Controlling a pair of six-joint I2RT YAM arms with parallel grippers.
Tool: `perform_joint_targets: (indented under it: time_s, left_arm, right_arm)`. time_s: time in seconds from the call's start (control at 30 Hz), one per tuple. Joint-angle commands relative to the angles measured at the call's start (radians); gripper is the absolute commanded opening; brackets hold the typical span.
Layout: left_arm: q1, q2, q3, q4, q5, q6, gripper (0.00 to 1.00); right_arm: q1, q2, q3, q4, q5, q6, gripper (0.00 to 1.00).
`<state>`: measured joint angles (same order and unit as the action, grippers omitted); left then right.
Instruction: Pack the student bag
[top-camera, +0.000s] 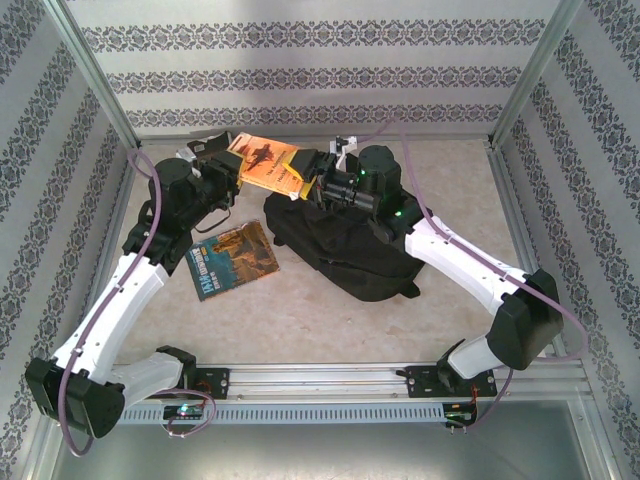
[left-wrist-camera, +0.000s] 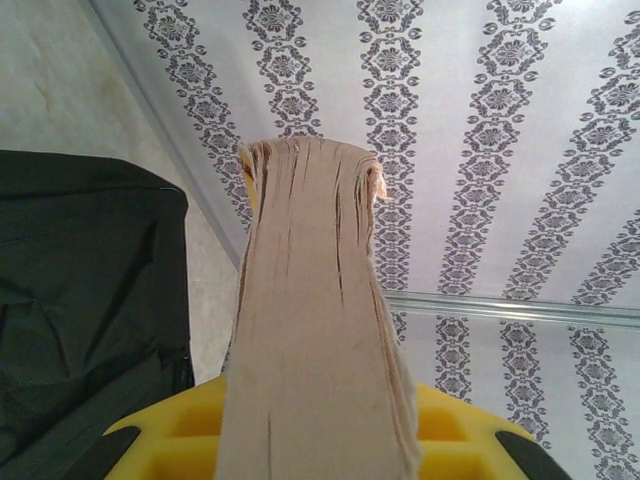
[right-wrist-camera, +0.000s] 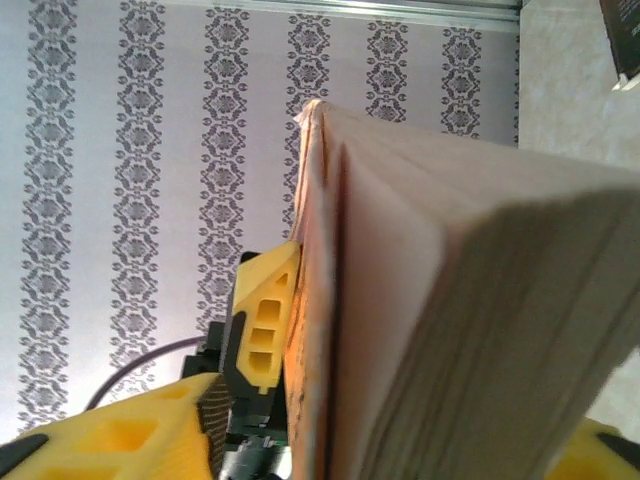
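An orange-covered book (top-camera: 266, 165) hangs in the air above the back of the table, just left of the student bag (top-camera: 340, 245), a black backpack lying flat. My left gripper (top-camera: 230, 160) is shut on the book's left end; its page edges (left-wrist-camera: 315, 330) rise between the yellow fingers (left-wrist-camera: 180, 425), with the bag (left-wrist-camera: 80, 290) at the left. My right gripper (top-camera: 313, 182) straddles the book's right end. Its page block (right-wrist-camera: 450, 330) lies between my right fingers (right-wrist-camera: 120, 440), and a gap remains on the cover side, where the left gripper's finger (right-wrist-camera: 262, 320) presses.
A second book (top-camera: 232, 260) with a blue and brown cover lies flat on the table in front of the left arm, left of the bag. Patterned walls and metal frame posts (top-camera: 95, 75) close in the back and sides.
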<state>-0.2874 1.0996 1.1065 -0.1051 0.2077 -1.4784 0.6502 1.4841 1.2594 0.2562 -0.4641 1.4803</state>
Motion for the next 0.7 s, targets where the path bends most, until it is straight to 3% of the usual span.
perform_joint_targets:
  time_s: [0.0,0.17,0.23,0.33,0.47,0.53,0.67]
  left_arm:
    - [-0.022,-0.027,-0.001,0.059,0.019,0.006,0.00]
    - [-0.031,-0.021,0.009,0.052,0.026,0.036,0.00]
    - [-0.034,-0.015,0.015,0.040,0.034,0.063,0.01]
    - [-0.037,0.015,0.074,-0.010,0.101,0.208,0.16]
    - [-0.067,0.089,0.223,-0.219,0.181,0.491,0.53]
    - [-0.099,0.135,0.288,-0.323,0.190,0.619,0.60]
    - [-0.199,0.250,0.408,-0.496,0.169,0.829,0.64]
  right_arm:
    - [-0.013,0.006,0.040,0.020,0.043,-0.039,0.38]
    - [-0.021,-0.022,0.032,-0.069,0.077,-0.095,0.07]
    - [-0.032,-0.038,0.018,-0.089,0.088,-0.113,0.00]
    - [-0.062,-0.072,-0.020,-0.101,0.093,-0.128,0.00]
    - [-0.132,-0.169,-0.079,-0.205,0.108,-0.204,0.00]
    - [-0.169,-0.229,-0.070,-0.353,0.130,-0.302,0.00]
    - [-0.264,-0.352,-0.046,-0.691,0.217,-0.474,0.00]
